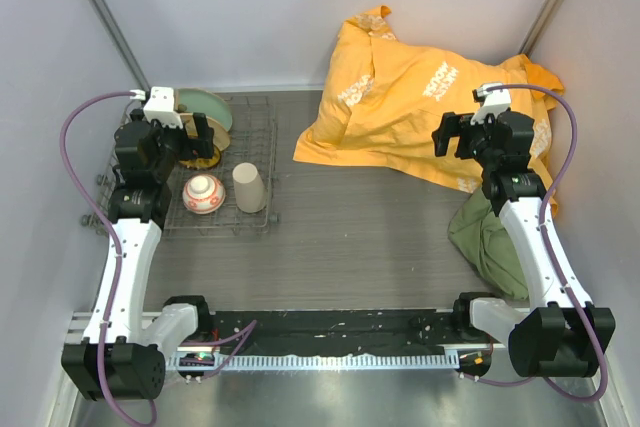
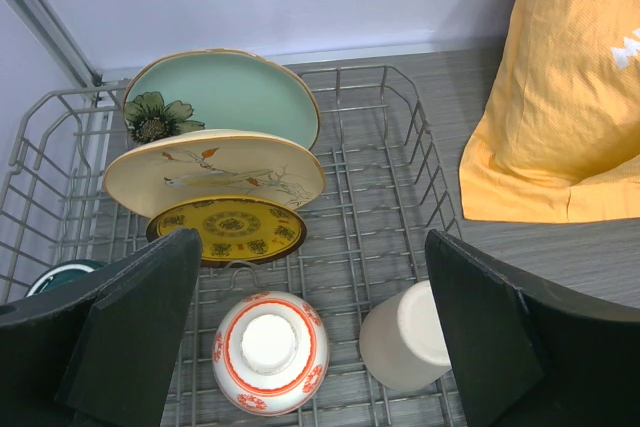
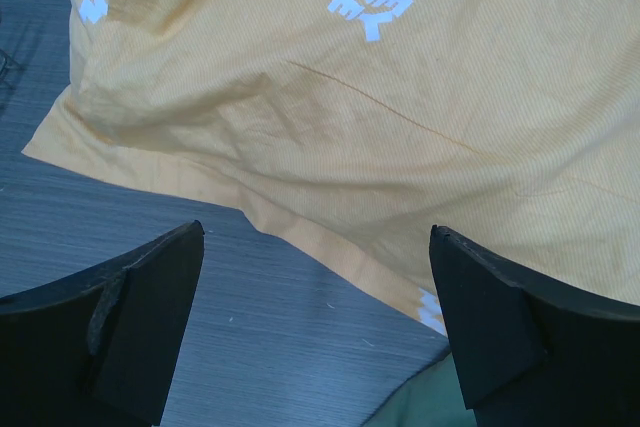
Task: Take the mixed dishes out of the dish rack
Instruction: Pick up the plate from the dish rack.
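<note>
The grey wire dish rack stands at the back left; it also fills the left wrist view. Upright in it are a pale green flower-marked plate, a cream painted plate and a small yellow-and-dark patterned plate. A white-and-red bowl sits upside down beside a standing beige cup. A sliver of the dark green mug shows at the left. My left gripper is open and empty above the rack. My right gripper is open and empty over the table.
A crumpled orange cloth lies at the back right, well below my right gripper. A dark green cloth lies beside the right arm. Walls close in the table on the left, back and right.
</note>
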Robot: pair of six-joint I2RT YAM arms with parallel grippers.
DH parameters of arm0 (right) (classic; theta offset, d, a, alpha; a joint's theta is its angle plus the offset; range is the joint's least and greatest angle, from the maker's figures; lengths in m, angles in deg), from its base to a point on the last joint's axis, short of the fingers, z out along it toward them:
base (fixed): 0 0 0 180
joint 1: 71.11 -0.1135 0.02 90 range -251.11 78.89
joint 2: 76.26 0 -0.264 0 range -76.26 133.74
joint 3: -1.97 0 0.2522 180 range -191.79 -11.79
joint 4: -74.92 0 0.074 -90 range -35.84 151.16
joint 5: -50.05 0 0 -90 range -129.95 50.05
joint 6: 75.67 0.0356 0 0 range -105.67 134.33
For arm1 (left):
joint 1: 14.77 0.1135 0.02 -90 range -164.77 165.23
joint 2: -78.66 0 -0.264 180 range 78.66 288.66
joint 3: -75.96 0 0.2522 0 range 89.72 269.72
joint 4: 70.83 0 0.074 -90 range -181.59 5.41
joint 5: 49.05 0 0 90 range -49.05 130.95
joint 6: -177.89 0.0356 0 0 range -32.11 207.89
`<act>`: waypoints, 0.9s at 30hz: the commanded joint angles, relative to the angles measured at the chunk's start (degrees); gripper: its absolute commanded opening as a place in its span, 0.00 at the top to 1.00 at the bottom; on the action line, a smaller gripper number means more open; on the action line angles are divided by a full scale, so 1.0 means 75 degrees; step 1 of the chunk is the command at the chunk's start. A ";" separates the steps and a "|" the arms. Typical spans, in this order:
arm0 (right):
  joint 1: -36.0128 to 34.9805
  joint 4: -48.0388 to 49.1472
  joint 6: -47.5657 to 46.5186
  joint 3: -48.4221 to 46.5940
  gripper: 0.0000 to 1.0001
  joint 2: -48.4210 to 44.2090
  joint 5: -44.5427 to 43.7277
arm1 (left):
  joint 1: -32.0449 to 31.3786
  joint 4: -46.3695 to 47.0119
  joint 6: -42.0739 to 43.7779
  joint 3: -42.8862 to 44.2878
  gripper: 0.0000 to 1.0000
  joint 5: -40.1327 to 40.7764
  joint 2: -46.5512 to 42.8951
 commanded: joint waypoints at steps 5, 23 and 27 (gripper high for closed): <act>-0.0009 0.0149 0.0076 -0.0146 0.01 0.0002 0.0059 | -0.0003 0.0124 0.0106 0.0075 0.00 -0.0013 0.0006; -0.0009 0.0091 -0.0006 -0.0146 0.01 0.0166 0.0433 | -0.0003 -0.0566 0.2479 0.0402 0.00 -0.0318 0.0181; -0.0009 0.0044 -0.0041 -0.0170 0.01 0.0259 0.0562 | -0.0003 -0.1176 0.4692 0.0684 0.00 -0.0401 0.0754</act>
